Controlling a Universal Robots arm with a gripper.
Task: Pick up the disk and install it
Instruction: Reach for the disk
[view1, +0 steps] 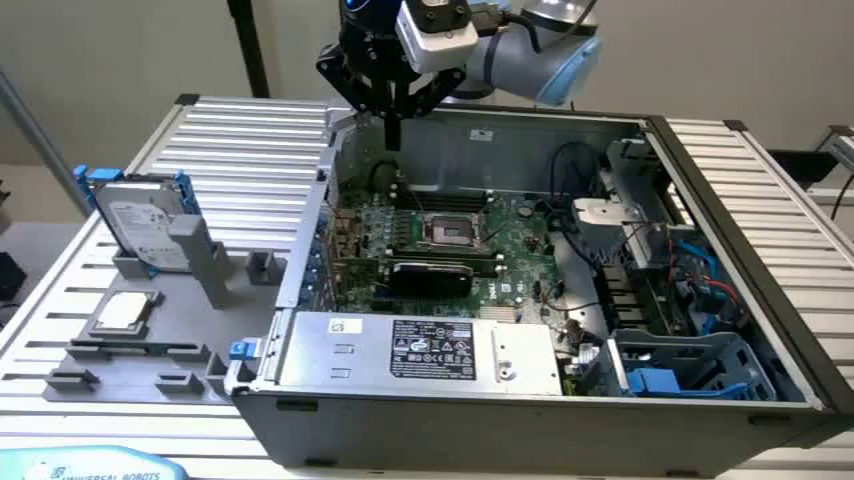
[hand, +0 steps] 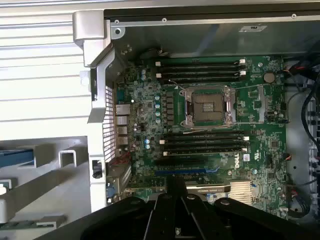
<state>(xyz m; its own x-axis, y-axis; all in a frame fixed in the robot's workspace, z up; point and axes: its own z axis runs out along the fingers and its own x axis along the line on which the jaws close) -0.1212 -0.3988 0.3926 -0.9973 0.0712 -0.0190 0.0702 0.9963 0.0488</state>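
No step is done yet: the disk (view1: 138, 228) stands upright in its grey holder (view1: 187, 335) outside the case (view1: 534, 425), to the exterior view's left of it, while the gripper (view1: 394, 138), jaws shut and empty, hangs over the case's far edge.

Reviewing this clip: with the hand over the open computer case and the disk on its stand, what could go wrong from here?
The hand, shut and empty, hangs by the case wall above the motherboard; a sideways move could clip either.
The disk stands on edge in its grey stand; a misaligned approach might tip it.
Loose cables near the blue bay could snag during installation.
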